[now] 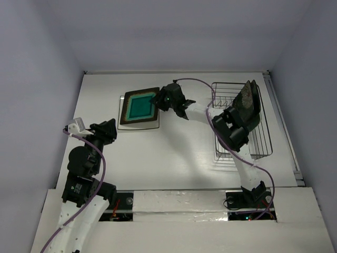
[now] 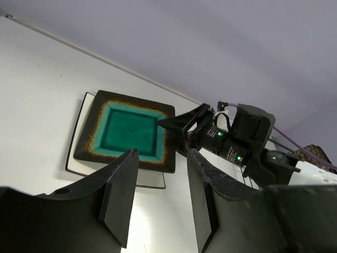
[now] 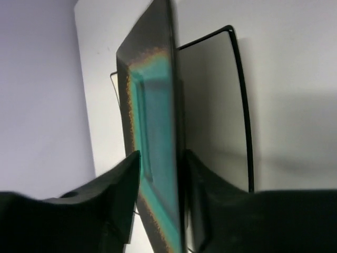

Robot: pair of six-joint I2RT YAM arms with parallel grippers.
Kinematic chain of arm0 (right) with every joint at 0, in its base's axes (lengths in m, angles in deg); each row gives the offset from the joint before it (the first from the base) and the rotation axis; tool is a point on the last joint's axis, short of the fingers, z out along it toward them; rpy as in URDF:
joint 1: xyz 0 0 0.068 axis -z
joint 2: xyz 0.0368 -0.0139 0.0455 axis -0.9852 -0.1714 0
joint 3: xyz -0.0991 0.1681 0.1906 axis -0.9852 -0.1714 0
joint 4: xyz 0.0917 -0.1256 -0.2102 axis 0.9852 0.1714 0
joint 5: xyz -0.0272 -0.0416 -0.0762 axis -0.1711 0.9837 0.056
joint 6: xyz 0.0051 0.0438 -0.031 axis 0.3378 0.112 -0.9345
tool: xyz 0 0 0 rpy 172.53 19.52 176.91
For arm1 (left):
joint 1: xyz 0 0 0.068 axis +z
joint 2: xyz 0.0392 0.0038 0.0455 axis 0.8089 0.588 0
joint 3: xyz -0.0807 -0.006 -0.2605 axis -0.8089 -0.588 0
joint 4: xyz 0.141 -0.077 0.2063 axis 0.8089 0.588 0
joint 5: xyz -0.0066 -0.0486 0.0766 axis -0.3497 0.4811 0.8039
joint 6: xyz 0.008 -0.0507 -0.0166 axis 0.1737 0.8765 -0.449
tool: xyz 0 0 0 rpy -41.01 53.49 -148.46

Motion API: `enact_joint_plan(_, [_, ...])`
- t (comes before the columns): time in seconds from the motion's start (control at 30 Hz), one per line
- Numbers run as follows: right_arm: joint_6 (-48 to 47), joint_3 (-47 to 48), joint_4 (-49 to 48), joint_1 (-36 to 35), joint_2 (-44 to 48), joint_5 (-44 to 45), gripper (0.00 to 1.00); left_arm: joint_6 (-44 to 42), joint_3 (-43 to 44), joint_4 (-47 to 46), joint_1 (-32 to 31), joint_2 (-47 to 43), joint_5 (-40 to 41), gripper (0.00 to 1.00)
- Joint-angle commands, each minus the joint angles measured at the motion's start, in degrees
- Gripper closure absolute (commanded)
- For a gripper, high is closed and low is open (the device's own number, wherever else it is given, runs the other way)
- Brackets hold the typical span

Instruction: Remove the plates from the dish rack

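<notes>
A dark-rimmed square plate with a teal centre point(image 1: 139, 107) is tilted over a white square plate point(image 1: 153, 127) at the back of the table, left of centre. My right gripper point(image 1: 158, 99) straddles the teal plate's right edge. In the right wrist view its jaws point(image 3: 161, 155) stand open, with slack on either side of that plate point(image 3: 152, 132), and the white plate point(image 3: 216, 105) lies beyond. A black plate point(image 1: 247, 99) stands upright in the grey wire dish rack point(image 1: 263, 143) on the right. My left gripper point(image 1: 109, 128) hovers open and empty at the left, facing the stacked plates point(image 2: 129, 132).
The rack sits close to the table's right edge, and my right arm's elbow point(image 1: 234, 129) hangs over its near-left part. A wall runs behind the table.
</notes>
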Motion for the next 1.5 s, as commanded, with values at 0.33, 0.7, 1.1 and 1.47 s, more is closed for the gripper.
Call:
enact_joint_plan(0.33, [-15.2, 14.7, 20.8, -0.4, 1.1, 2.2, 0.25, 0.1, -0.4, -3.1, -0.4, -0.7, -0.2, 0.61])
enact_joint_plan(0.7, [-23.4, 27.4, 38.5, -0.4, -6.4, 1.7, 0.13, 0.0, -0.3, -2.8, -0.4, -1.3, -0.2, 0.61])
enact_joint_plan(1.1, [-23.9, 33.4, 40.0, -0.9, -9.9, -3.6, 0.12, 0.1, -0.4, -2.9, -0.4, -1.5, -0.2, 0.61])
enact_joint_plan(1.47, [-25.5, 36.7, 40.1, -1.5, -10.2, -5.1, 0.1, 0.1, -0.3, -2.8, -0.4, -1.6, -0.2, 0.61])
